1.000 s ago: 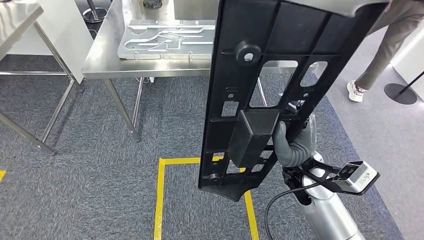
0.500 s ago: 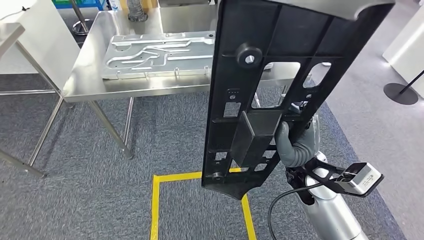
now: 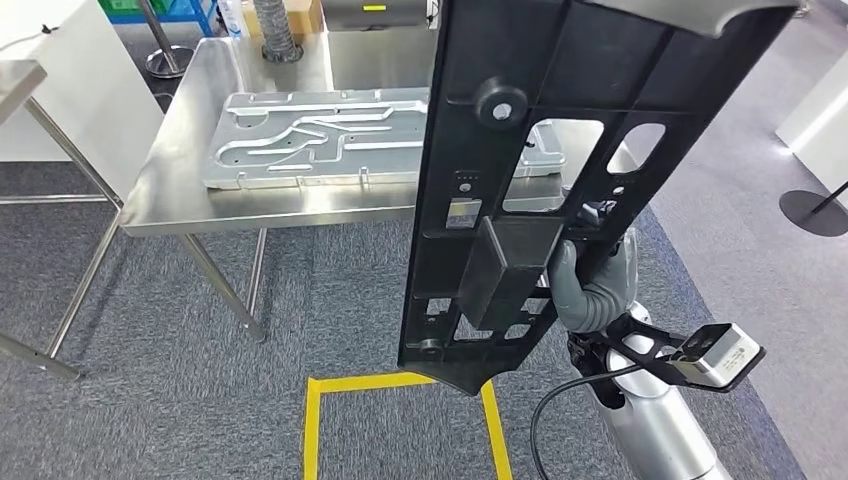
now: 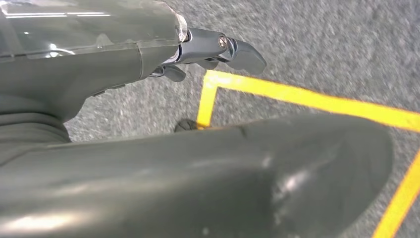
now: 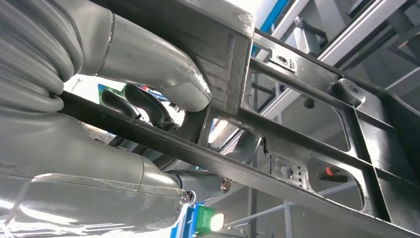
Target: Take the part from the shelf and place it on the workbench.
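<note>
Right hand [image 3: 590,290] fingers clamped on the upright black panel [image 3: 540,150], left hand [image 4: 148,44] fingers extended open over carpet, panel's top cut off, steel table [image 3: 170,180] behind

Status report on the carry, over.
Right robot hand grips black part, upright. Left robot hand empty, fingers open. Workbench ahead; metal plate already on it.

No readable text, labels or numbers
The black part [image 3: 560,150] has small holes, no sticker, beside its rectangular cut-outs; the metal plate [image 3: 330,135] on the steel workbench [image 3: 190,190] bears only milled grooves, and the yellow floor tape [image 3: 400,383] has no lettering
</note>
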`<state>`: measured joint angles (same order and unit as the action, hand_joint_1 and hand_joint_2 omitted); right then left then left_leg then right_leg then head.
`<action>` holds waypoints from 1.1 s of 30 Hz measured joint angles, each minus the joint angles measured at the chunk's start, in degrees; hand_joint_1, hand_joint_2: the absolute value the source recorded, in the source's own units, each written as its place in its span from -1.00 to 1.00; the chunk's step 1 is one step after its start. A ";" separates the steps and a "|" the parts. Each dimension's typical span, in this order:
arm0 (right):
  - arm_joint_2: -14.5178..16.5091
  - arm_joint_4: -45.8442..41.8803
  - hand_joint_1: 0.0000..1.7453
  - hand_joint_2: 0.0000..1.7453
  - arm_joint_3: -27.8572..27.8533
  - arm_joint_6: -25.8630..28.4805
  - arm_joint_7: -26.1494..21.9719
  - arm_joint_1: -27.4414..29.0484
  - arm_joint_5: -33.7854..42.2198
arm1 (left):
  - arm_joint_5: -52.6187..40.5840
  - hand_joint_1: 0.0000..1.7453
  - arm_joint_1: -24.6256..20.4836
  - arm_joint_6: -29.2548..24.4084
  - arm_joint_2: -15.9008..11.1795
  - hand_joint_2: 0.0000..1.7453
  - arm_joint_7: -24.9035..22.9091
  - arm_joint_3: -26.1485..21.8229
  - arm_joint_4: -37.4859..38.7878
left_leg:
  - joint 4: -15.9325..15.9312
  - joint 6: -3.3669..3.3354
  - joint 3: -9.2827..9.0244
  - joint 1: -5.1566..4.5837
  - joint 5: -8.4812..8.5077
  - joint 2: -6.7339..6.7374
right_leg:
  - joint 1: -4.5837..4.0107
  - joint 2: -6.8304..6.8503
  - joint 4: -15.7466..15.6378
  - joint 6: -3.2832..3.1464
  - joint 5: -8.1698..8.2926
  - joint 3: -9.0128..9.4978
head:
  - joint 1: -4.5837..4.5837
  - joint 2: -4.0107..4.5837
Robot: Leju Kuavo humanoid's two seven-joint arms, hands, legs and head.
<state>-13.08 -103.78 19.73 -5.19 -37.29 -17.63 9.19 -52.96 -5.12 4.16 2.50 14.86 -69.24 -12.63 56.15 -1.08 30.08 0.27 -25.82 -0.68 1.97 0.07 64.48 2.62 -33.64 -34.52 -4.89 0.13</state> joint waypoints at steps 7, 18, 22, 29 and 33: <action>-0.20 -0.22 1.00 1.00 0.05 0.78 0.00 -0.15 -0.19 | -0.02 -1.00 -0.16 0.25 -0.10 -1.00 0.27 0.01 0.00 | 3.32 2.87 -1.10 0.38 -2.23 0.54 | -0.49 0.63 -6.94 -2.70 7.13 2.43 | -0.02 0.00; -0.47 -0.14 1.00 1.00 0.24 1.14 0.00 0.36 -0.31 | -0.13 -1.00 0.42 0.38 -0.42 -1.00 0.45 -0.01 -0.01 | 3.21 0.09 10.63 -1.97 5.67 0.11 | -2.06 -0.35 -7.83 -3.62 -0.19 10.61 | -0.01 0.00; -0.47 0.03 1.00 1.00 0.13 1.79 0.00 0.61 -0.43 | -0.11 -1.00 0.27 0.35 -0.52 -1.00 0.58 -0.01 0.00 | 0.30 -1.22 7.56 -1.80 5.81 -0.01 | -2.02 -0.60 -3.41 -2.52 2.81 9.50 | 0.01 0.00; -0.04 0.97 1.00 1.00 -1.00 2.30 0.00 1.28 -2.38 | 0.11 -1.00 0.12 0.25 -0.40 -1.00 0.87 -0.02 0.00 | -0.57 -1.05 -0.33 -1.18 0.21 -0.47 | -0.79 -0.30 5.96 -0.85 -5.65 -4.22 | 0.02 0.00; 0.02 3.40 1.00 1.00 -2.83 7.61 0.32 0.27 -7.62 | 0.55 -1.00 -0.03 0.16 -0.34 -1.00 1.22 -0.22 0.00 | -0.01 0.12 -3.77 -1.05 -3.65 -0.57 | -0.69 0.44 -5.03 -1.24 10.40 -4.83 | 0.02 0.00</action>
<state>-13.06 -100.38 16.90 2.43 -36.97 -17.36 1.57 -52.41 -5.15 4.32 2.16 16.08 -69.47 -12.63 56.14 -0.96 26.31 -0.77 -29.47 -1.25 1.28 0.50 59.45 1.38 -23.23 -39.36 -4.87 0.13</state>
